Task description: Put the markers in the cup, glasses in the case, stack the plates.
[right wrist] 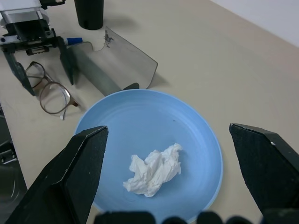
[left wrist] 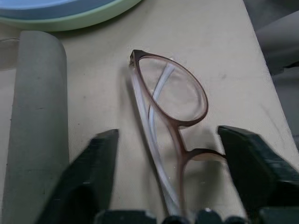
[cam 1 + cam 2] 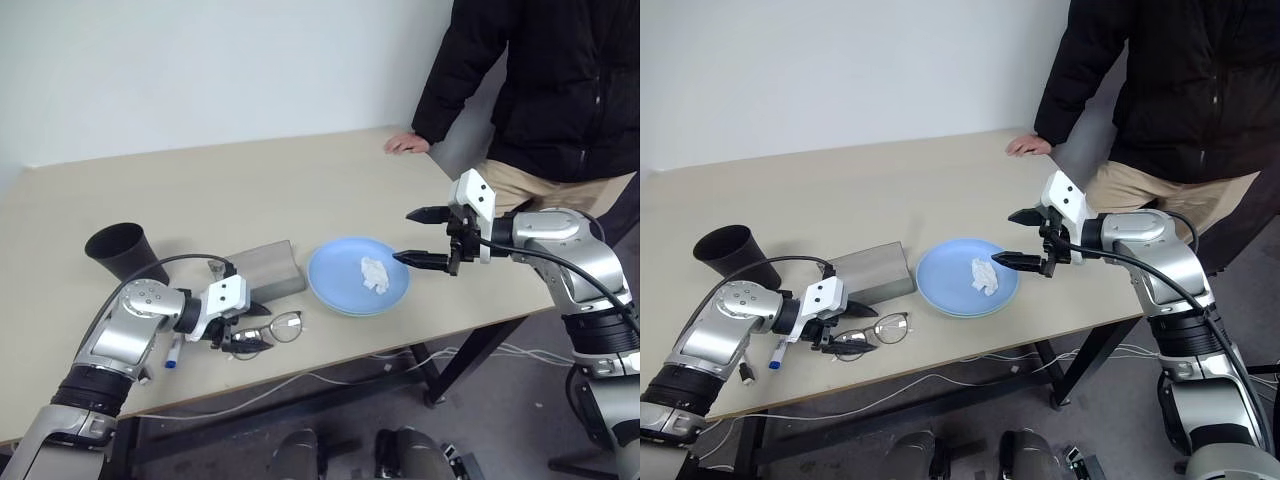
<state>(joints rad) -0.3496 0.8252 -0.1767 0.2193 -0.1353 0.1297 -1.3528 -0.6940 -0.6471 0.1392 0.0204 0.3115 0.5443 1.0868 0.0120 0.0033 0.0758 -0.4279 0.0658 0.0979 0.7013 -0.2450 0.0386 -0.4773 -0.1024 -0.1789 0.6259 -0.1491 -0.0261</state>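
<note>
Your table carries everything here, and a person stands at its far right corner with a hand resting on the edge.

Taking the table centre as the dial in the head view, the plates sit at about four o'clock: the light blue one lies on top of the mint green one, whose rim shows under it in the left wrist view, and a crumpled white tissue lies on the blue plate.

The open grey case lies at about six o'clock, just beside the plates, its lid standing up.

The black cup stands upright at about eight o'clock, well apart from the plates.

Your right gripper hovers above the table at three o'clock of the plates, fingers spread wide and holding nothing.

Your left gripper is low over the table at six o'clock of the case. One finger is over the near lens of the glasses, the other beside them; neither finger touches the frame.

The glasses lie folded on the table, near the front edge, just in front of the case.

One marker, with a blue cap, lies at the front edge beside your left wrist.
</note>
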